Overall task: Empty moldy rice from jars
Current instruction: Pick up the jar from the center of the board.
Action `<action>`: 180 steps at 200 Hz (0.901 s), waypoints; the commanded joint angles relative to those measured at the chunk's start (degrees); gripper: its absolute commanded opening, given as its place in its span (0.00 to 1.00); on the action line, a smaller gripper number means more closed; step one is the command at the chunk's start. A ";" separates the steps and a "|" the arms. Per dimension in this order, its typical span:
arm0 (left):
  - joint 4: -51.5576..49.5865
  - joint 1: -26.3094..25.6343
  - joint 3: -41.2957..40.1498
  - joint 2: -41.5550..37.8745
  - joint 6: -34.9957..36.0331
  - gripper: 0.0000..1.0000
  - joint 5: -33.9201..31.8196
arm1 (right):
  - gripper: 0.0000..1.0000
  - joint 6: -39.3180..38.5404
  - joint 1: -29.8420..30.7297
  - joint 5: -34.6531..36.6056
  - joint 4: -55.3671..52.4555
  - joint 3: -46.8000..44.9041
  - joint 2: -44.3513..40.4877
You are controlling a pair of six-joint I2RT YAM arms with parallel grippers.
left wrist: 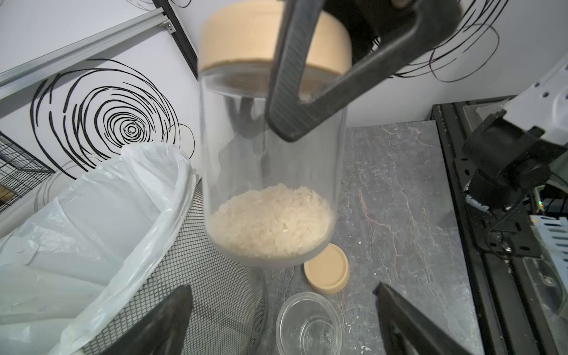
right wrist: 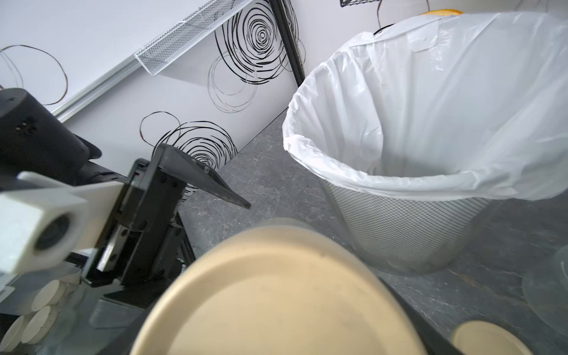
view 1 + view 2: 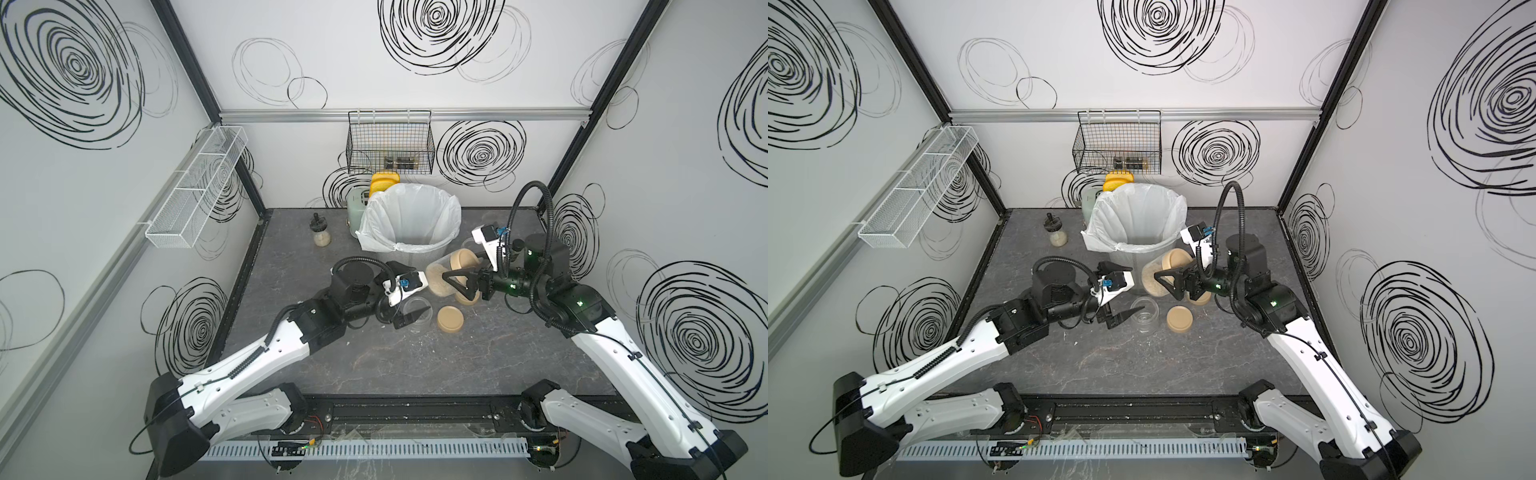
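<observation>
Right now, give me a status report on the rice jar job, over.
Left gripper open, by empty jar. Right gripper shut on rice jar, above table beside bin, lid on. Loose lid lying nearby.

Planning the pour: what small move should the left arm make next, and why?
Probably ease the open left gripper forward around the lower wall of the rice jar: its tan lid is still on, and the right gripper grips it just under that lid.

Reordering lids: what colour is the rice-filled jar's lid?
The lid on that jar is pale tan; clearest in the left wrist view.
</observation>
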 commanded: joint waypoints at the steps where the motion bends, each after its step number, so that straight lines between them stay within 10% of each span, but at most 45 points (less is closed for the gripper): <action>1: 6.49 -1.17 3.18 0.99 3.42 0.96 -3.69 | 0.40 1.29 -0.09 -4.39 6.02 0.57 -1.43; 180: 13.49 -3.71 7.61 9.97 -2.55 0.96 1.91 | 0.40 1.16 5.14 -12.81 9.63 -2.45 -2.93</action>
